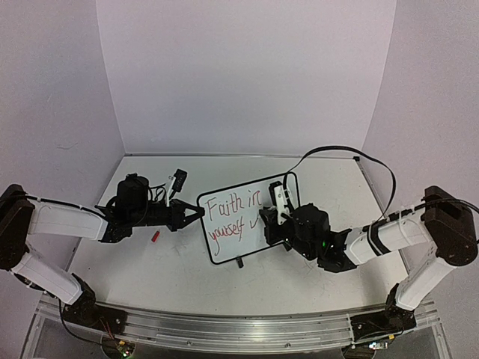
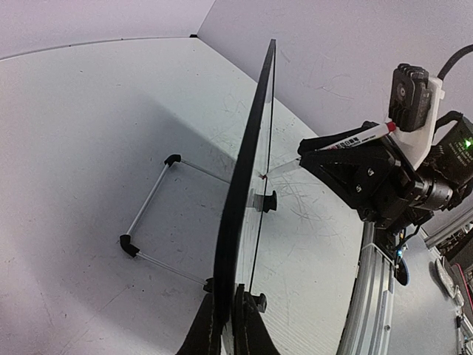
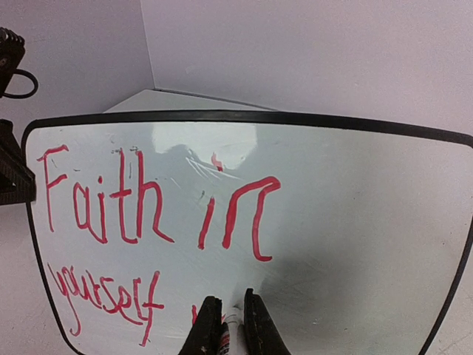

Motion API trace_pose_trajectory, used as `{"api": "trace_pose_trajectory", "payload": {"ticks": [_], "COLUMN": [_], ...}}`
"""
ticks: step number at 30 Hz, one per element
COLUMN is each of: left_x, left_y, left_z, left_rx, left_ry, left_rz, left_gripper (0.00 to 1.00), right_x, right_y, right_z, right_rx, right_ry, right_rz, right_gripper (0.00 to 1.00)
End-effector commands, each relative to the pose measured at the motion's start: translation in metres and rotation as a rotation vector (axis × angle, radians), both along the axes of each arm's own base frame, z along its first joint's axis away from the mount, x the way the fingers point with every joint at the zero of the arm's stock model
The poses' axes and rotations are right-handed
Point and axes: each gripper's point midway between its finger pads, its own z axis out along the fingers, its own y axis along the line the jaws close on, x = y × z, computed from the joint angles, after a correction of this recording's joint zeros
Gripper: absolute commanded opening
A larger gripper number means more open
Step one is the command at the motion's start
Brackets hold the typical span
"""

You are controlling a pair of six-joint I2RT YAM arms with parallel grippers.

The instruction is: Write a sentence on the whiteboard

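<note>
Black-framed whiteboard (image 3: 355, 222) (red handwriting (image 3: 139, 200))

Scratched pale grey tabletop (image 1: 299, 280). Standing on it near the centre is the whiteboard (image 1: 247, 217), propped on small black feet and a thin wire stand (image 2: 150, 200). A small red piece (image 1: 156, 235) lies apart from it, on the left arm's side.

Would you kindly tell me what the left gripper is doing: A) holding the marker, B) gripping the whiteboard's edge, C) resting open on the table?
B: the left gripper clamps the edge of the whiteboard, while the right gripper holds the marker.
</note>
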Motion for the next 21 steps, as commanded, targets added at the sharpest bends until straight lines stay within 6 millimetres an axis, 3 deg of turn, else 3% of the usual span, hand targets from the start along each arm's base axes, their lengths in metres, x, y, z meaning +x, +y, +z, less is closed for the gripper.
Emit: {"api": "trace_pose_trajectory", "payload": {"ticks": [1,14,21], "left_x": [0.006,0.004,0.004], "left_y": [-0.002,0.0,0.0], "left_z": [0.012,0.011,0.012], "left_rx": [0.004,0.006,0.005], "left_ry": [-0.063,-0.062,-0.062], "left_rz": [0.002,0.003,0.004], "left_gripper": [0.0,0.0,0.0], "right_x": [0.006,-0.002,-0.002], "right_y": [-0.008,-0.015,-0.016], "right_z": [-0.001,-0.024,-0.024], "right_rx": [0.015,0.009,0.01], "right_ry": [0.02,0.088,0.089], "right_rz": [-0.039,-0.041,-0.047], "right_gripper": [0.0,0.0,0.0]}}
